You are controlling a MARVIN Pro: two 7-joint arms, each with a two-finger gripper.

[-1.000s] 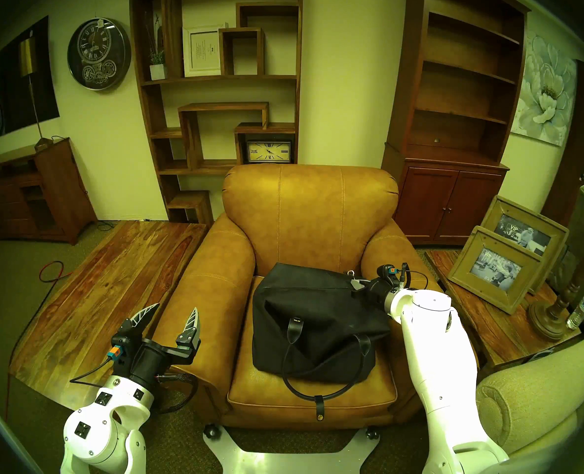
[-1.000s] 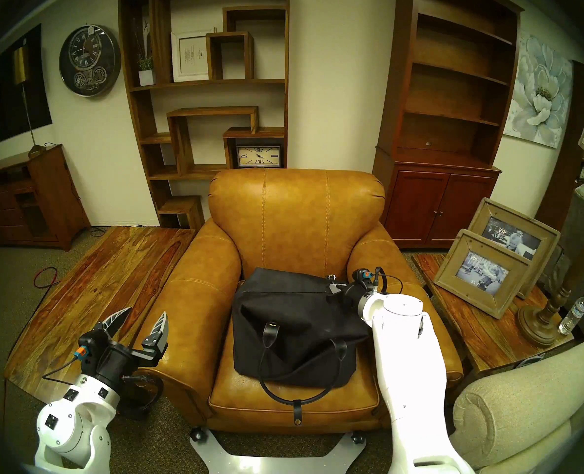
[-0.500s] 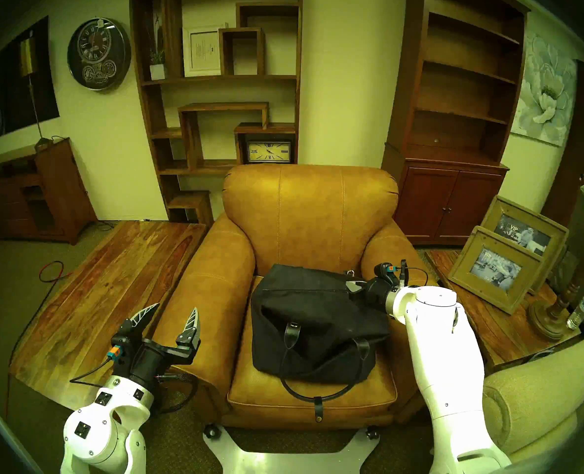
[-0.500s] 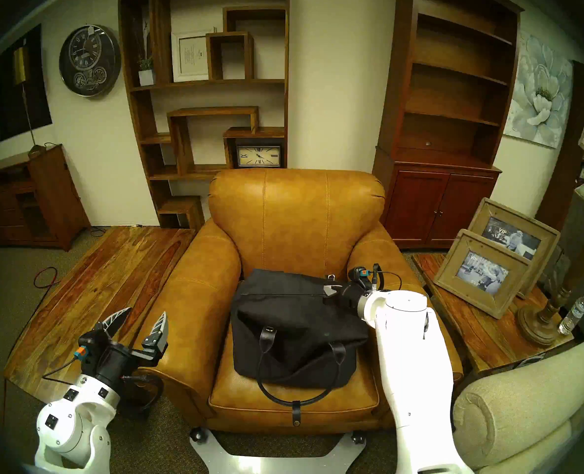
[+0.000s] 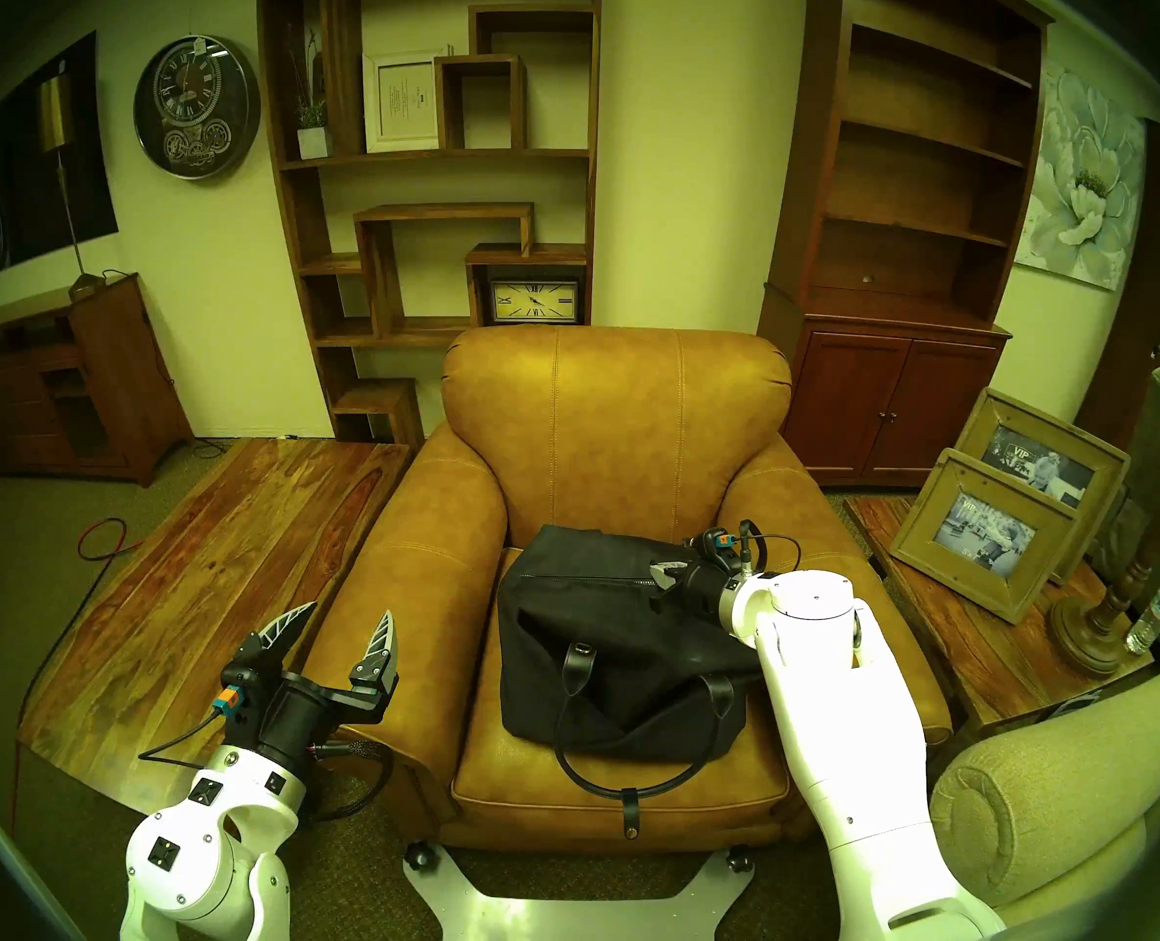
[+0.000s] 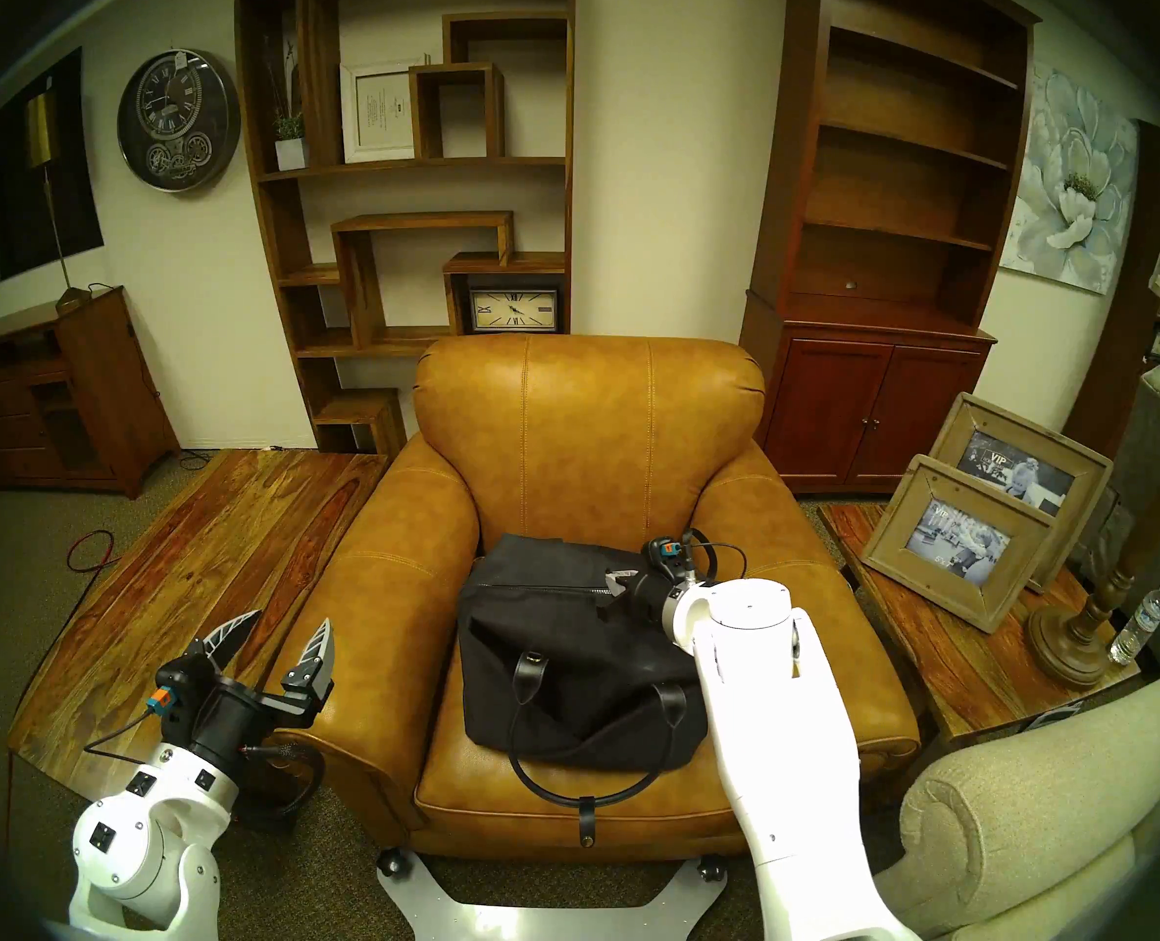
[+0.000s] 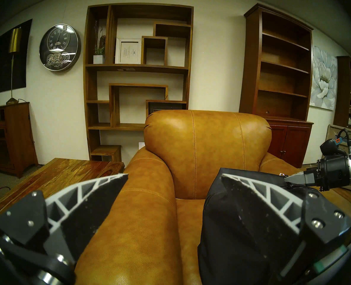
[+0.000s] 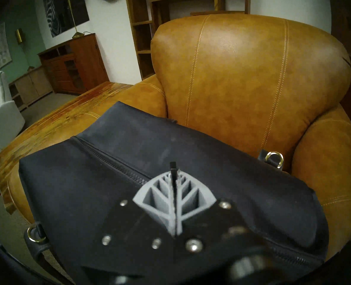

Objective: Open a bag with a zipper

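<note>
A black fabric bag (image 5: 604, 647) (image 6: 564, 620) (image 8: 129, 138) lies on the seat of a tan leather armchair (image 5: 618, 430). Its loop handles (image 5: 584, 770) hang over the seat's front. The zipper (image 5: 584, 575) (image 6: 536, 586) (image 8: 109, 157) runs across the bag's top. My right gripper (image 5: 659, 569) (image 6: 611, 575) (image 8: 173, 175) is shut on a black pull tab (image 8: 173, 167) right of the zipper's middle. My left gripper (image 5: 350, 617) (image 6: 288, 620) (image 7: 174, 175) hangs open and empty over the chair's left armrest, clear of the bag (image 7: 209, 216).
A wooden side table (image 5: 971, 647) at the right carries picture frames (image 5: 985, 535), a lamp base (image 5: 1093, 634) and a water bottle (image 5: 1151, 614). A low wooden table (image 5: 210, 580) stands left of the chair. A beige sofa arm (image 5: 1039, 804) is beside my right arm.
My right gripper has slid leftward along the bag's top with the pull tab held, and the right arm followed. The left arm has not moved.
</note>
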